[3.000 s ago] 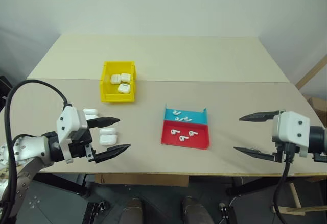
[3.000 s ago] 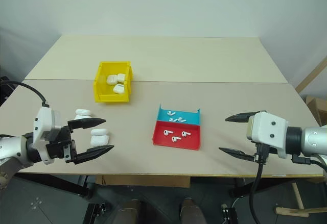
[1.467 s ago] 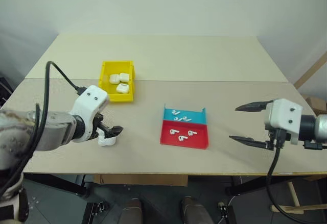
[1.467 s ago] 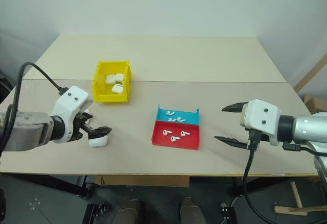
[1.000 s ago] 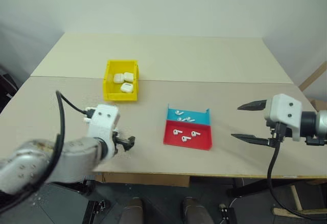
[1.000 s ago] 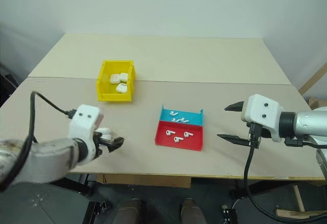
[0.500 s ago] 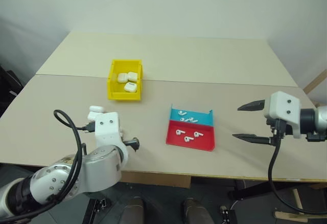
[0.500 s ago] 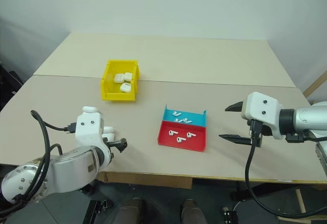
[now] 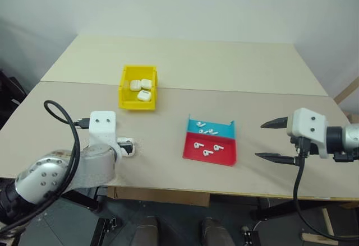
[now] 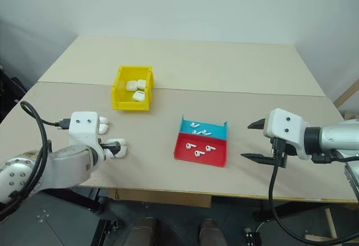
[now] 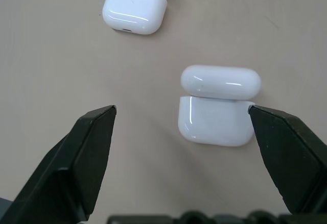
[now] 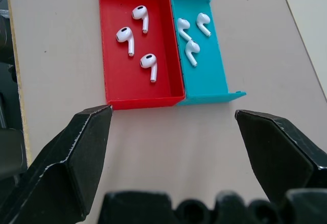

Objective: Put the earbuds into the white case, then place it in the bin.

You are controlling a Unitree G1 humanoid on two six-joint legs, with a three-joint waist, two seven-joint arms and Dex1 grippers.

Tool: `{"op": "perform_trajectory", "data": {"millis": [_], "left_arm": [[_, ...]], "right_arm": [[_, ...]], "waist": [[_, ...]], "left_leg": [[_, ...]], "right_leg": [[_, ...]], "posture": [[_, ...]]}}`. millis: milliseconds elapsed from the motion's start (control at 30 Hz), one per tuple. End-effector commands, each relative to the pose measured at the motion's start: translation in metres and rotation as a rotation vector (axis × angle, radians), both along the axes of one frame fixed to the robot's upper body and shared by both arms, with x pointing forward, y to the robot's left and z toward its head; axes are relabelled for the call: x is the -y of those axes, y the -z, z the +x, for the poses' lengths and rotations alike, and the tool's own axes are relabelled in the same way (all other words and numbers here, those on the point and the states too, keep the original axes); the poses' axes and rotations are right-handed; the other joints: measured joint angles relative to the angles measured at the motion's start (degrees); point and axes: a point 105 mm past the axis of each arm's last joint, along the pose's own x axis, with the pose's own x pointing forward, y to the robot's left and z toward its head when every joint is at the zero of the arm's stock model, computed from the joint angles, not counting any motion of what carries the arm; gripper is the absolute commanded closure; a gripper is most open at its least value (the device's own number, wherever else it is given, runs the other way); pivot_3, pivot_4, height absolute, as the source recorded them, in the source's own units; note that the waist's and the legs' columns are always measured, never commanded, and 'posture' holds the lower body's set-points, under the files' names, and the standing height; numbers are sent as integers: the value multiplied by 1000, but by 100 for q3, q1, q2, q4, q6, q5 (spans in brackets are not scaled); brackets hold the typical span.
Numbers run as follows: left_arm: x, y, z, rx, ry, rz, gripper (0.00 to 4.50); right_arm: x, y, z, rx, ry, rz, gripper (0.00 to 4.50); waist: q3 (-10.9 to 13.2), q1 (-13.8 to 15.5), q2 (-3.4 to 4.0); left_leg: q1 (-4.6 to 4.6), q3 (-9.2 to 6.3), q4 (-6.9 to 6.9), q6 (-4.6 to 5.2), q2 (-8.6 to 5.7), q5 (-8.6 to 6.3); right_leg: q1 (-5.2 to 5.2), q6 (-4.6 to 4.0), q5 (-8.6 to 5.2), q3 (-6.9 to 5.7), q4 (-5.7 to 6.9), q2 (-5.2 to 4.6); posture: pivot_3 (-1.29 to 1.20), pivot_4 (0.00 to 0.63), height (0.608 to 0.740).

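Step in hand: acquiring a white case (image 11: 217,109). My left gripper (image 11: 181,114) is spread wide around it on the table (image 9: 168,162), empty. Its lid appears ajar. Next: close squarely. Right gripper (image 12: 173,117) gapes, empty, facing the earbuds (image 12: 135,40).

The left gripper (image 11: 181,113) hangs low at the near left with its jaws spread wide, while the right gripper (image 9: 270,140) hovers, also wide open, at the right.

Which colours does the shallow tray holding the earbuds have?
The tray is half red and half blue, clearest in the right wrist view.
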Motion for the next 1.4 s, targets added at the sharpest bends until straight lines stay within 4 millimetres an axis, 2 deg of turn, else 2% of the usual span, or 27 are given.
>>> {"op": "perform_trajectory", "data": {"millis": [33,267,1400], "left_arm": [[0,-5,4,13,28,-8,0],[9,2,8,-19,56,-50,0],[10,21,23,-141,93,-48,0]], "right_arm": [[0,-13,-2,52,10,-12,32],[-1,-12,-3,54,16,-17,32],[1,-6,-8,45,53,-29,32]], "waist": [[0,-1,0],[-1,2,-1],[-1,1,-1]], "left_leg": [[-2,-1,0,0,1,0],[-8,-5,0,0,1,0],[-14,-8,-1,-1,0,0]], "right_leg": [[0,0,0,-1,-3,1],[-1,1,3,-4,-11,0],[-2,3,7,-7,-20,0]], "posture": [[0,150,740],[0,150,740],[0,150,740]]}}
